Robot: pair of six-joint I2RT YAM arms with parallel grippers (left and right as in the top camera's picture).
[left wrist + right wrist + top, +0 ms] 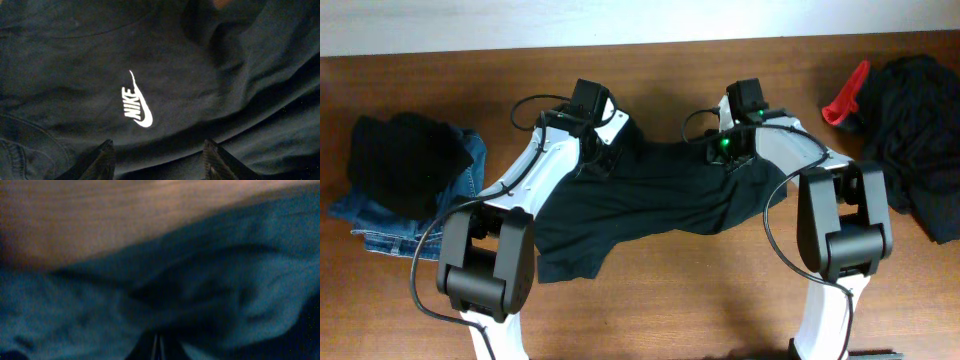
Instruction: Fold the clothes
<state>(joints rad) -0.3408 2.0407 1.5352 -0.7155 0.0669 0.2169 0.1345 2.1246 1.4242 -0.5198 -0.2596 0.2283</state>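
Mid-table between both arms, the very dark teal-black short-sleeved T-shirt [640,205] lies rumpled, logo up. Over it the left gripper [160,162] hovers, fingers apart and empty. At the far hem the right gripper [157,349] is clamped shut amid cloth, though whether it has a pinch I can't tell. Flattening stage, I'd say; the next move needs a clean edge pinch.

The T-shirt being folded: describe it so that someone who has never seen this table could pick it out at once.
On the wooden table, look to the middle, where a very dark T-shirt lies spread out. Unlike the black garment on jeans at left and the dark heap at right, it bears a small white chest logo.
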